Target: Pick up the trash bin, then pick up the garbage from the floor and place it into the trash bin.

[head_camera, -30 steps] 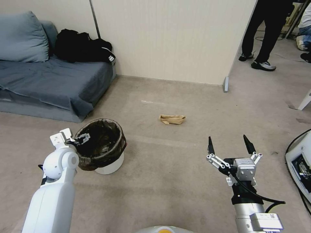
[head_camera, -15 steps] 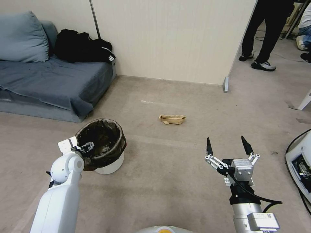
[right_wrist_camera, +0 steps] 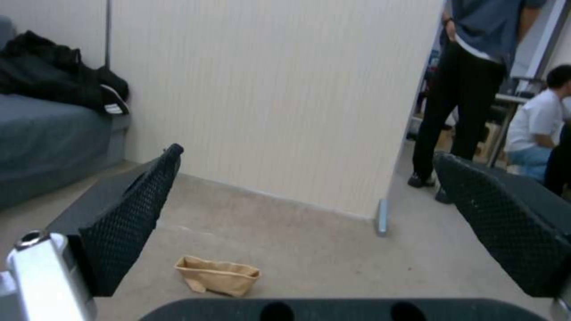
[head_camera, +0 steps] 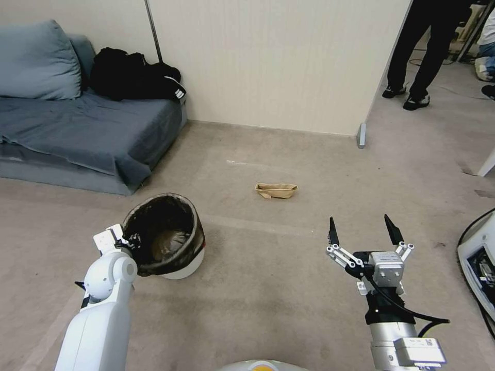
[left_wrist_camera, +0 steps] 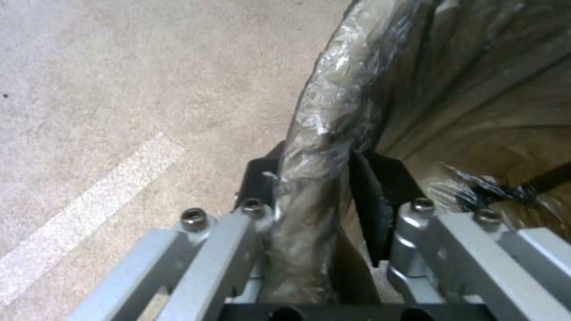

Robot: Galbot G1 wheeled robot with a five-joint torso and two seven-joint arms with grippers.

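The trash bin (head_camera: 166,234), white with a dark bag over its rim, sits tipped toward me on the carpet at my left. My left gripper (head_camera: 127,240) is shut on its left rim. In the left wrist view the black fingers (left_wrist_camera: 376,191) of the left gripper (left_wrist_camera: 315,167) pinch the bag-covered rim of the trash bin (left_wrist_camera: 324,120). The garbage I see is a crumpled brown paper bag (head_camera: 276,190), also in the right wrist view (right_wrist_camera: 217,275), lying ahead. My right gripper (head_camera: 359,226) (right_wrist_camera: 309,156) hovers open, short of that bag.
A grey sofa (head_camera: 77,129) with black clothing (head_camera: 134,80) stands at the left. A beige partition wall (head_camera: 278,62) ends at a metal foot (head_camera: 362,135). A person's legs (head_camera: 428,51) stand beyond it. A white machine (head_camera: 479,257) is at the right edge.
My left gripper lowered onto the bin's left rim and closed on it. The bin now tips toward me. The right arm barely lowered.
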